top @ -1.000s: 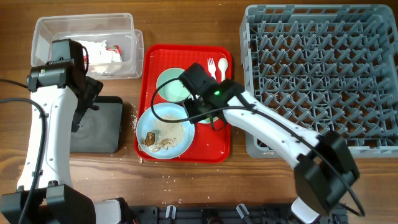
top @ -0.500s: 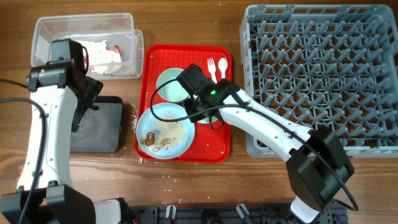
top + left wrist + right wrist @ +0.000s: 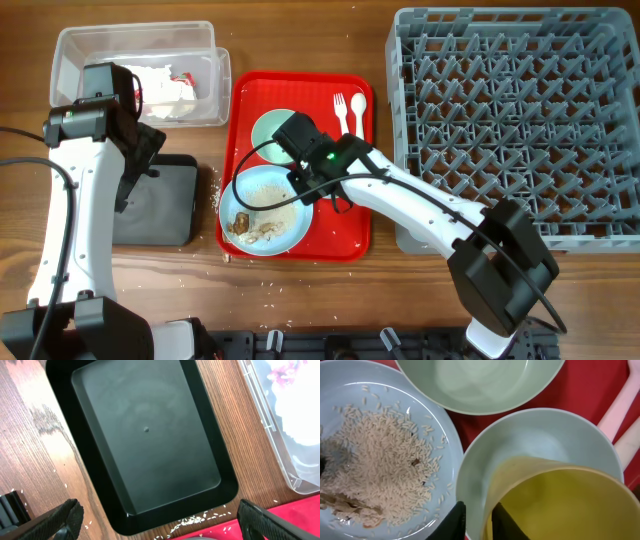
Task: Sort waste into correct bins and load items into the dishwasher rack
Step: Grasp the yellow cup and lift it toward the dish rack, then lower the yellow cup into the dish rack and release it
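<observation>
A red tray [image 3: 345, 232] holds a blue plate [image 3: 262, 212] of rice and scraps, a green bowl [image 3: 272, 132], and a white fork [image 3: 340, 104] and spoon [image 3: 357, 104]. In the right wrist view the plate [image 3: 380, 450] is at left and the green bowl [image 3: 480, 380] at top. A pale blue bowl [image 3: 535, 435] holds a yellow cup [image 3: 570, 505]. My right gripper [image 3: 475, 520] is closing on the yellow cup's rim; overhead it [image 3: 308, 185] hides that bowl. My left gripper [image 3: 165, 525] is wide open and empty above the black bin [image 3: 145, 430].
A grey dishwasher rack [image 3: 520, 120] stands at the right. A clear container [image 3: 135, 45] with white and red trash sits at the back left. The black bin [image 3: 160, 205] lies left of the tray. Rice grains [image 3: 192, 520] are scattered between bin and tray.
My right gripper has barely moved. The left arm has not moved.
</observation>
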Controlling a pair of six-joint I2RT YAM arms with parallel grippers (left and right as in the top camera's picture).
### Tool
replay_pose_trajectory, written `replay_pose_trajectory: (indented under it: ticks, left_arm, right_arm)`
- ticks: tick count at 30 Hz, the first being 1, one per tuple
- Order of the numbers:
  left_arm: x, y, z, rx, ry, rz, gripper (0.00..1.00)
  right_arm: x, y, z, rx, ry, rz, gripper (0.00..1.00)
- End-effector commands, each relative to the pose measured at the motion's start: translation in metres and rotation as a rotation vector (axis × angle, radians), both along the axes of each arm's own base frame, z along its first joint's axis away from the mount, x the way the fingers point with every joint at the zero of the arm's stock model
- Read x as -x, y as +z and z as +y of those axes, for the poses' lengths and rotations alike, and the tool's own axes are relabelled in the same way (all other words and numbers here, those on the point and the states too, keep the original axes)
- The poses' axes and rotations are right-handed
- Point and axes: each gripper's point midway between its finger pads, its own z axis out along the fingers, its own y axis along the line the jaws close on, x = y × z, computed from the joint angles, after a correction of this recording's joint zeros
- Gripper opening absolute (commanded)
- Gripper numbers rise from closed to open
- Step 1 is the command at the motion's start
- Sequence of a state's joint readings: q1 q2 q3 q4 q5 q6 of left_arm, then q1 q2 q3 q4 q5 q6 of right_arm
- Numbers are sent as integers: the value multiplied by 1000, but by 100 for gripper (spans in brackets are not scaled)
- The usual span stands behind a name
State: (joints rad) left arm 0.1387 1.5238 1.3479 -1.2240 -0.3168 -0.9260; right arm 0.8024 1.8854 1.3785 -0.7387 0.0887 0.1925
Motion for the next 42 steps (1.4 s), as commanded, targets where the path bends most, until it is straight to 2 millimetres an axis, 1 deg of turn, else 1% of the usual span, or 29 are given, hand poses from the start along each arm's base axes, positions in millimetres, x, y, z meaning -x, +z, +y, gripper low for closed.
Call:
replay_pose_trajectory:
  ticks: [1, 4, 8, 10, 12, 16, 18, 21, 23, 24, 27, 28, 30, 32, 33, 37, 39, 40, 42]
  left_arm:
    - [2, 5, 3, -11, 5, -13, 100]
    - [2, 5, 3, -11, 5, -13, 100]
    - [2, 4, 3, -11, 5, -13, 100]
    - [2, 5, 3, -11, 5, -13, 100]
    - [2, 5, 3, -11, 5, -13, 100]
    - [2, 5, 3, -11, 5, -13, 100]
    - [2, 5, 3, -11, 5, -13, 100]
    - [2, 5, 3, -11, 5, -13, 100]
    - [2, 5, 3, -11, 5, -13, 100]
    - [2, 5, 3, -11, 5, -13, 100]
    - [2, 5, 3, -11, 5, -13, 100]
    - [2, 5, 3, -11, 5, -13, 100]
    - [2, 5, 3, -11, 5, -13, 100]
    - [2, 5, 3, -11, 5, -13, 100]
    - [2, 5, 3, -11, 5, -13, 100]
    - [2, 5, 3, -11, 5, -13, 100]
    - [2, 5, 3, -11, 5, -13, 100]
    - [2, 4, 3, -11, 5, -13, 100]
    - [2, 4, 3, -11, 5, -13, 100]
  right_arm:
    - [-1, -7, -4, 34, 4, -7, 15]
    - [-1, -7, -4, 36, 3, -5, 5]
    - [-1, -5, -4, 34, 3, -7, 4]
    - [-4, 3, -1, 28, -1, -11, 4]
    - [-8, 18, 3, 19, -1, -20, 4]
    - [-16, 58, 9, -15, -5, -52, 4]
    - [-24, 87, 7, -35, -22, -66, 4]
    - [-33, 114, 0, -67, -53, -68, 4]
    - [-43, 135, -8, -135, -78, -55, 4]
    - [-52, 150, -18, -200, -103, -47, 4]
    - [-65, 171, -39, -309, -145, -28, 4]
    - [-72, 182, -55, -368, -177, -20, 4]
    - [-82, 197, -81, -442, -224, -16, 4]
    - [-92, 215, -115, -543, -229, -21, 4]
    - [-96, 220, -129, -575, -239, -26, 4]
    - [-112, 229, -187, -658, -309, -56, 4]
    - [-116, 233, -206, -688, -336, -67, 4]
    - [-117, 237, -220, -712, -325, -88, 4]
    - [-119, 238, -241, -727, -343, -110, 4]
